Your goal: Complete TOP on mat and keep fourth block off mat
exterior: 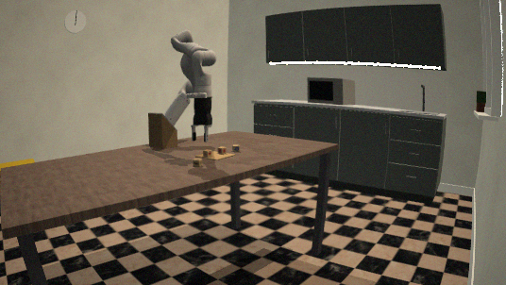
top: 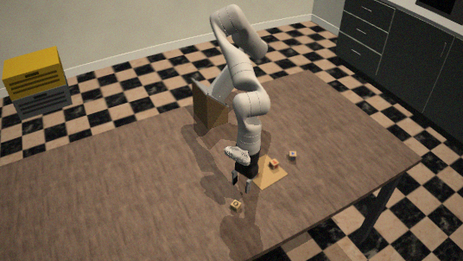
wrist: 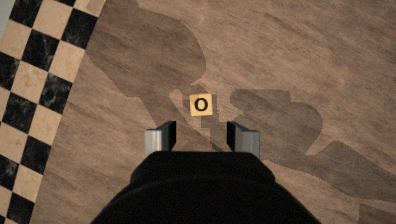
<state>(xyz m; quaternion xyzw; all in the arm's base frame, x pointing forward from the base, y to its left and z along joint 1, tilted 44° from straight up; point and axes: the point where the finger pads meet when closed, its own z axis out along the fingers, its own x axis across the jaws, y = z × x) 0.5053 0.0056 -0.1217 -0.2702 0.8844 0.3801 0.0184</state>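
The wooden block with a black O (top: 235, 205) (exterior: 197, 162) (wrist: 201, 105) lies on the bare table, off the mat, near the table's front edge, O on top. My gripper (top: 241, 182) (exterior: 200, 139) (wrist: 201, 132) is open and empty. It points down and hangs well above the table, between the mat and the O block. In the wrist view the O block shows just ahead of the fingertips. The tan mat (top: 268, 179) (exterior: 227, 156) bears a block with a red letter (top: 274, 163) (exterior: 221, 150) and a second block (exterior: 207, 153), which the arm hides in the top view.
A block with a blue mark (top: 293, 155) (exterior: 235, 148) lies on the table beyond the mat. A brown open box (top: 209, 110) (exterior: 161, 132) stands by the robot's base. The table's front edge (top: 302, 229) is close to the O block.
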